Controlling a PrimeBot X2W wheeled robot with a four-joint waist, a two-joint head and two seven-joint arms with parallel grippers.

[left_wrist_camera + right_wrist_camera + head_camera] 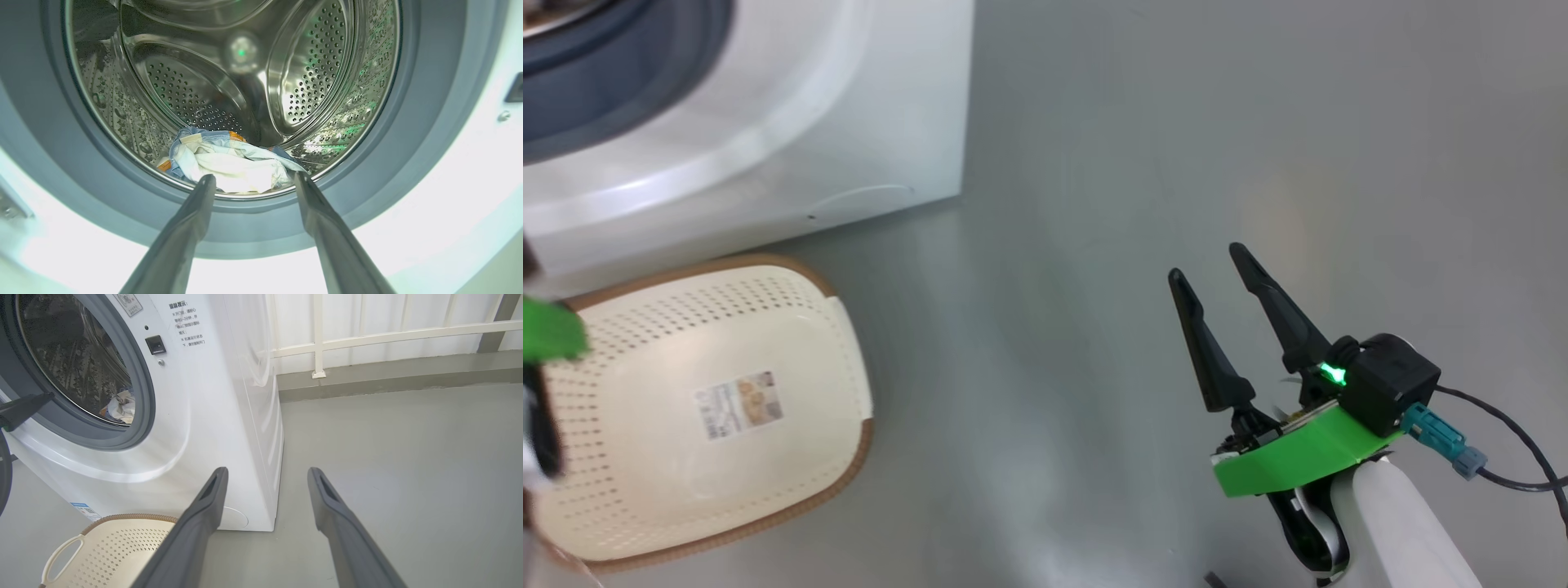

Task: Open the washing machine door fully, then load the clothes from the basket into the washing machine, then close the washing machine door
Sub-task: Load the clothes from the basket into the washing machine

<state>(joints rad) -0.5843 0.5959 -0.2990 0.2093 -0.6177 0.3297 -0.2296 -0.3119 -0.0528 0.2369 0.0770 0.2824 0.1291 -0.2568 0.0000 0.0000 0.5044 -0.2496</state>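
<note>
Spotted clothes (229, 163) at 6 o'clock inside washing machine (449, 183). Logged left hand (254, 177) and right hand (267, 471) released, basket (792, 327) at 8 o'clock.

Cream basket (792, 343), dotted holes, brown braided rim. White washing machine (866, 114), grey-blue gasket (57, 163). Clothes (229, 163) pale blue, white, some orange.

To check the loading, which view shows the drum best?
Left wrist view: the drum faces the camera, clothes lying at its bottom. Right wrist view shows it slanted and dim; head view catches a corner sliver.
</note>
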